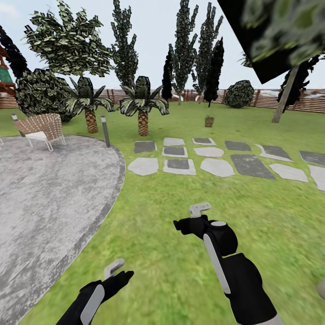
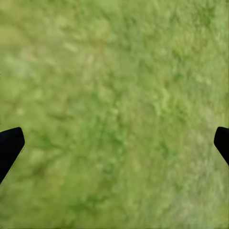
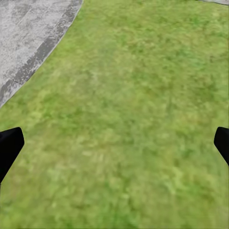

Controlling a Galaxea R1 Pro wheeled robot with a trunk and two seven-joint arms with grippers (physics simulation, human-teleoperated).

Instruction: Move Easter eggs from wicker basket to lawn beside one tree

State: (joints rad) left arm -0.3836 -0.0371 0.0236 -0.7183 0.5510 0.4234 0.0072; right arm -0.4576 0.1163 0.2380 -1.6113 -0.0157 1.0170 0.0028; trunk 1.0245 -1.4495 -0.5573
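Both claws, left (image 1: 118, 267) and right (image 1: 200, 210), hang spread and empty over the lawn (image 1: 171, 271), carried low for travel, with the basket (image 1: 209, 121) far ahead beyond the stepping stones (image 1: 216, 166)

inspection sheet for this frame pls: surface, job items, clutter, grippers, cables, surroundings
Surface: lawn, mottled green grass; grey paved patio at left.
Job's things: small brown wicker basket far off on the grass beyond the stepping stones; eggs too small to tell.
Clutter: wicker chair and a short lamp post by the patio.
Grippers: left gripper and right gripper open, empty, over grass.
Cables: nothing seen.
Surroundings: palms, tall dark trees, round bush, slat fence.
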